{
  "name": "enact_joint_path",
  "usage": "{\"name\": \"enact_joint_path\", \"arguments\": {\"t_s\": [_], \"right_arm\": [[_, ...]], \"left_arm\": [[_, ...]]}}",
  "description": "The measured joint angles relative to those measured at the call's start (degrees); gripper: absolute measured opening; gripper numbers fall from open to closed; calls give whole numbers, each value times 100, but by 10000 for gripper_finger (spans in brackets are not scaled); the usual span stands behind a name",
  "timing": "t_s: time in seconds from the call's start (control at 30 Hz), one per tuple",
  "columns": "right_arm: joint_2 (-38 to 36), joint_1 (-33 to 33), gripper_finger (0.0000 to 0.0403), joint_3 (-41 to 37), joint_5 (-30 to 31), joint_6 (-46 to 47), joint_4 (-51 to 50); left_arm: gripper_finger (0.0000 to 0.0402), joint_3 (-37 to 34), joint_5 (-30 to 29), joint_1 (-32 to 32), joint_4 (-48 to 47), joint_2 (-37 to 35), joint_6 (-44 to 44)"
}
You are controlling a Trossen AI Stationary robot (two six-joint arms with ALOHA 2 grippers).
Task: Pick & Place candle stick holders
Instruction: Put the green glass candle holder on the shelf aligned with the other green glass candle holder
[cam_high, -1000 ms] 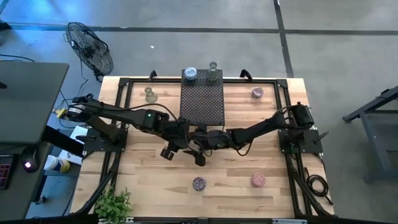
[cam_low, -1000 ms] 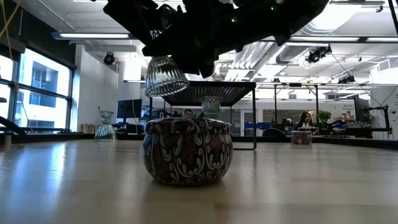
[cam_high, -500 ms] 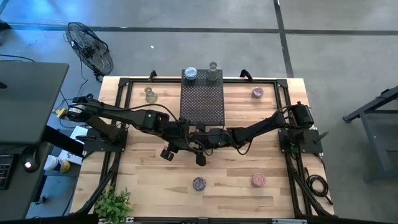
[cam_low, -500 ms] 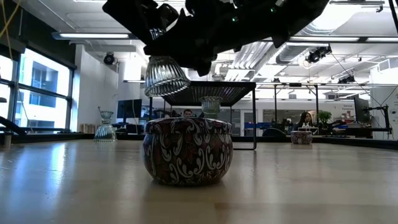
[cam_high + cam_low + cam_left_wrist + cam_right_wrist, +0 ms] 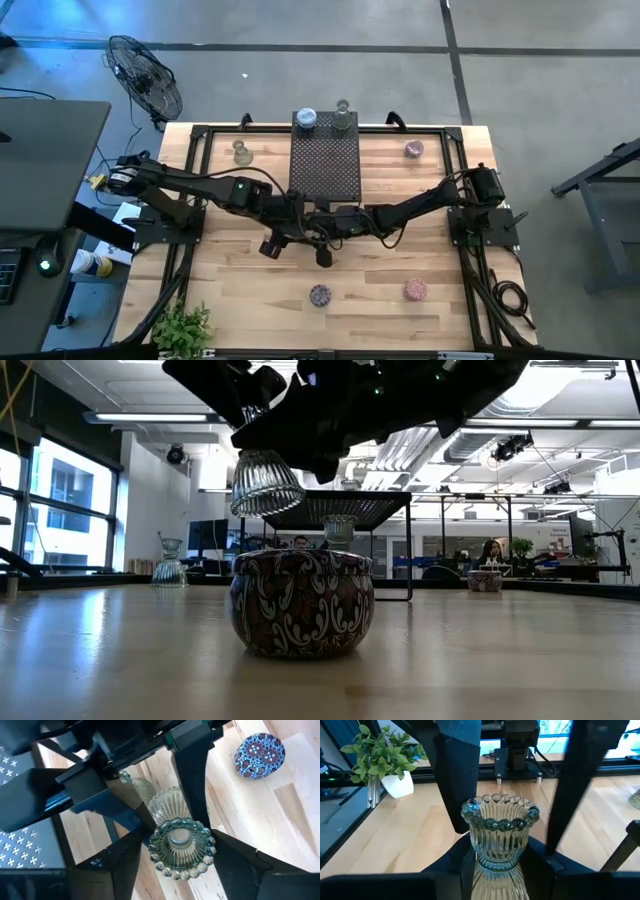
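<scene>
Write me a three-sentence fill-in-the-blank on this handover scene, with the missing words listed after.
1. The left tool and the right tool meet over the table's ___.
2. The right tool grips a clear ribbed ___ holder, which hangs off the tabletop.
3. The number of small holders standing on the far end of the black stand is ___.

Missing words: middle; glass; two

Two dark jointed arms, green indicator lights, black cables at bases
</scene>
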Motion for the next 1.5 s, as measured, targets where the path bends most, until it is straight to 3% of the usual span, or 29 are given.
{"name": "enact_joint_path", "arguments": {"t_s": [0.27,0.47,0.6,0.8,0.9,1.03,1.17,1.3,1.5], "right_arm": [[-2,8,116,-2,-71,-36,-45],[-148,12,114,-9,-89,-188,-305],[-627,13,116,-5,13,-375,-751],[-1709,31,115,-7,439,-750,-1857],[-2275,17,116,-7,867,-918,-2544],[-3030,-71,115,-524,1283,-1121,-2500],[-3724,-533,115,-1601,1532,-992,-1670],[-3926,-1537,115,-2395,1483,-880,-566],[-3472,-3013,114,-2439,330,-599,128]], "left_arm": [[254,339,-221,6,-455,-196,-86],[211,-167,-312,9,-80,-1159,-308],[158,-1055,-533,7,812,-2070,-416],[85,-2921,-889,7,2639,-3344,-510],[61,-3807,-946,7,3400,-3847,-586],[44,-4620,-999,90,4107,-4311,-766],[37,-5097,-876,466,4615,-4559,-979],[37,-5401,-182,1067,5334,-4588,-987],[36,-5794,515,1939,6259,-4454,-1015]]}}
